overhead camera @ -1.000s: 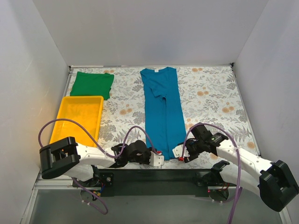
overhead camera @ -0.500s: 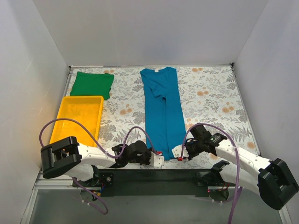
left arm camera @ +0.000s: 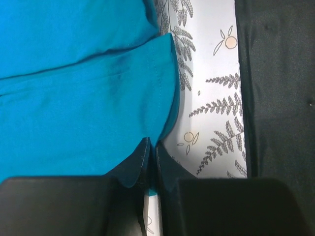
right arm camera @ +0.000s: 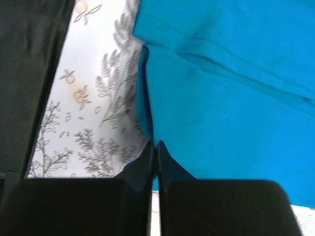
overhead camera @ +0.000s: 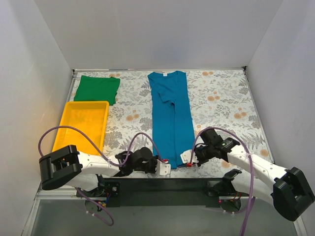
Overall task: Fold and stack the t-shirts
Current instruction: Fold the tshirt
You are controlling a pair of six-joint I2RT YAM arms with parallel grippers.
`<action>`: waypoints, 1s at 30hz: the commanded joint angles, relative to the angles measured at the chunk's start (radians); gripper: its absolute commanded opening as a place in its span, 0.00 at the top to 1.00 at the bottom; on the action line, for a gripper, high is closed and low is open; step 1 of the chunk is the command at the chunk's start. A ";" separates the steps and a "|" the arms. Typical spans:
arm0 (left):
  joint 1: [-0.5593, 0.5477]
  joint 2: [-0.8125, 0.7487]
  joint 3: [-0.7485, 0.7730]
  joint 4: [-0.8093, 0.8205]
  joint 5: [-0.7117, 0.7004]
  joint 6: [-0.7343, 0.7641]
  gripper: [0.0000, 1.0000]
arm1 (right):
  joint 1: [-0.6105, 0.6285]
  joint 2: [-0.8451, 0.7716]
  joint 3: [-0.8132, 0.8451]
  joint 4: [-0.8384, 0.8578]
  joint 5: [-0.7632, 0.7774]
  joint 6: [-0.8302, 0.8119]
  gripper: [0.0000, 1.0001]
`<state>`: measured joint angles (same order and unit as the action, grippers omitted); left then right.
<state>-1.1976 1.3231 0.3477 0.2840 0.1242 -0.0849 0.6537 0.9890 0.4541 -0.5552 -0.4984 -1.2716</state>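
The teal-blue t-shirt (overhead camera: 171,114) lies as a long narrow strip down the middle of the table, collar at the far end. My left gripper (overhead camera: 166,161) is shut on its near left hem corner (left arm camera: 160,123). My right gripper (overhead camera: 187,158) is shut on the near right hem corner (right arm camera: 147,118). In both wrist views teal cloth shows pinched between the closed dark fingers. The bright green t-shirt (overhead camera: 97,89) lies folded at the far left of the table.
A yellow plastic tray (overhead camera: 83,125) stands at the left, just in front of the green shirt. White walls enclose the floral tablecloth (overhead camera: 224,103) on three sides. A black strip (overhead camera: 167,184) runs along the near table edge between the arm bases.
Both grippers closed on the near hem corners of the teal-blue t-shirt. The right gripper has drawn slightly up and inward with its corner.
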 commanded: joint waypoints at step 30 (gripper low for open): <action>0.573 0.315 0.511 0.007 0.325 0.091 1.00 | -0.304 0.559 0.673 0.060 -0.094 0.086 0.99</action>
<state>-0.6571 1.6291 0.8040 0.2787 0.4076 -0.0040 0.3618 1.5051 1.0489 -0.5385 -0.5774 -1.2247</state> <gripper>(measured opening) 0.032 0.030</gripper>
